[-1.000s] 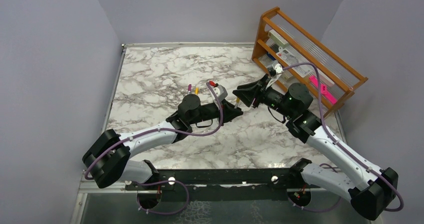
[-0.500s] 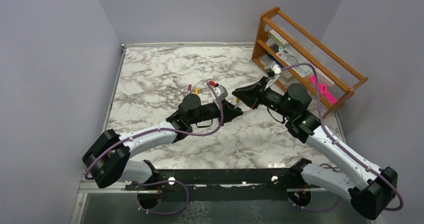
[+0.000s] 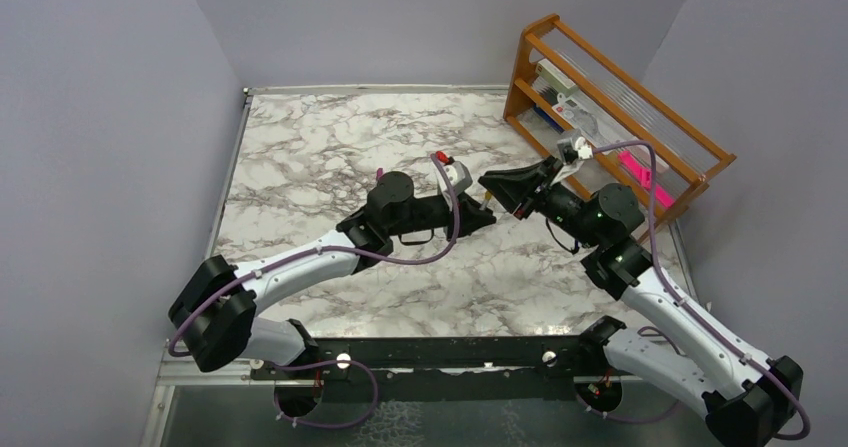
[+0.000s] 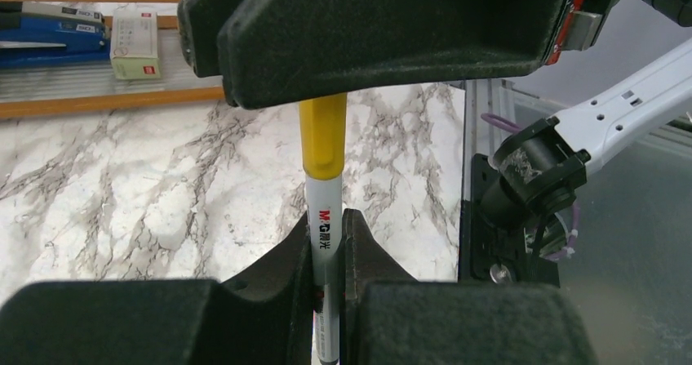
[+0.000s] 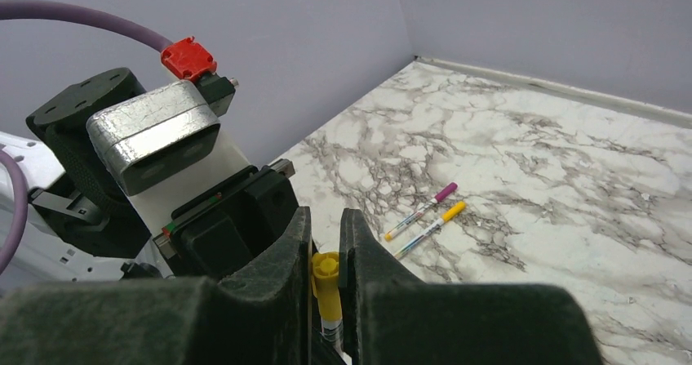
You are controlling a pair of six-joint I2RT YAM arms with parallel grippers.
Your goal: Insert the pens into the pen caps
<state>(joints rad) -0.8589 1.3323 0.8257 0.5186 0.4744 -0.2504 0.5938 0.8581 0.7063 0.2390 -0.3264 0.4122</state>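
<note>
Top external: left gripper [image 3: 484,217] and right gripper [image 3: 492,187] meet over the table [image 3: 300,147] near the wooden rack [image 3: 640,117]; both slid right since a second ago. Left wrist: left gripper pinches the pen [image 4: 324,234], yellow cap [image 4: 323,140] on its end. Right wrist: right gripper squeezes that cap; a magenta-ended pen [image 5: 420,211] and a yellow-ended pen [image 5: 431,227] lie beyond, the latter now hidden from the top camera by the left arm [image 3: 300,262].

Robot test cell, lab setting. Marble-pattern table [image 3: 300,147] boxed by plain lilac-grey walls [image 3: 100,117] along left, far and right edges. Left arm [image 3: 300,262] and right arm [image 3: 665,302] bolted to black rail [image 3: 440,352] at near edge. Wooden stationery rack [image 3: 520,72] at far right corner.
</note>
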